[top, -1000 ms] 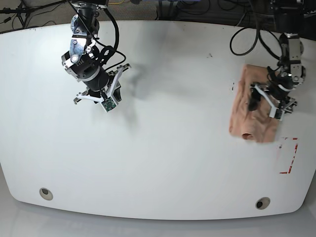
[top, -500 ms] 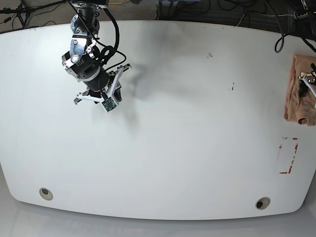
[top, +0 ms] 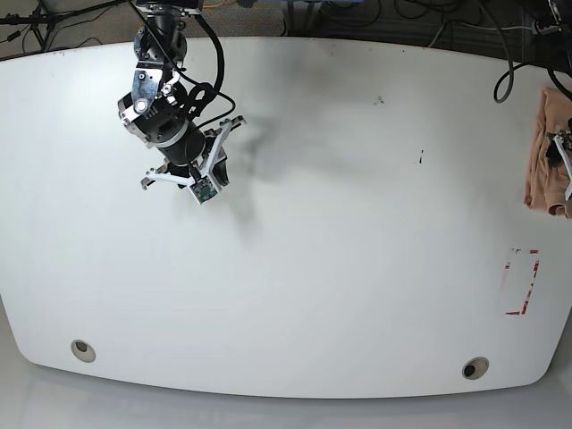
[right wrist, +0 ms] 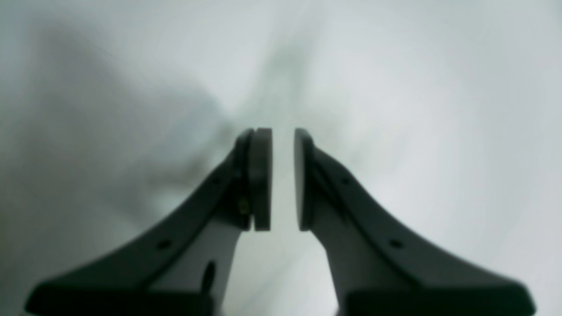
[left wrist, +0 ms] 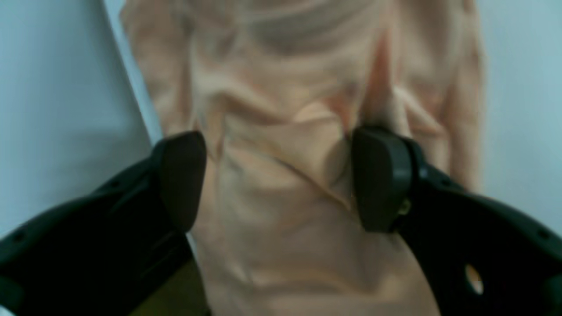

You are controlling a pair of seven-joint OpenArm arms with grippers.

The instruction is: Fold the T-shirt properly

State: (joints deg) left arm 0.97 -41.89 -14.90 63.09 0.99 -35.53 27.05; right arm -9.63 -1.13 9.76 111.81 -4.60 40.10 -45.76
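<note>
The peach T-shirt point(top: 539, 152) is a folded, wrinkled bundle at the far right edge of the white table point(top: 357, 268), partly cut off by the base view's border. My left gripper point(top: 563, 165) is on it. In the left wrist view the T-shirt point(left wrist: 281, 101) fills the wide gap between the black pads point(left wrist: 380, 175), and the left gripper point(left wrist: 279, 180) is part open around the bundle. My right gripper point(top: 192, 165) hangs over bare table at the upper left. In the right wrist view the right gripper point(right wrist: 283, 180) has only a narrow slit between its pads, with nothing in it.
A red-outlined mark point(top: 523, 281) is on the table near the right front. Two round holes point(top: 83, 350) point(top: 475, 367) sit near the front edge. Cables point(top: 447, 27) lie behind the table's back edge. The table's edge point(left wrist: 131, 87) shows beside the shirt in the left wrist view.
The left gripper has carried the T-shirt bundle from the right part of the table out to its far right edge. The right arm shifted slightly.
</note>
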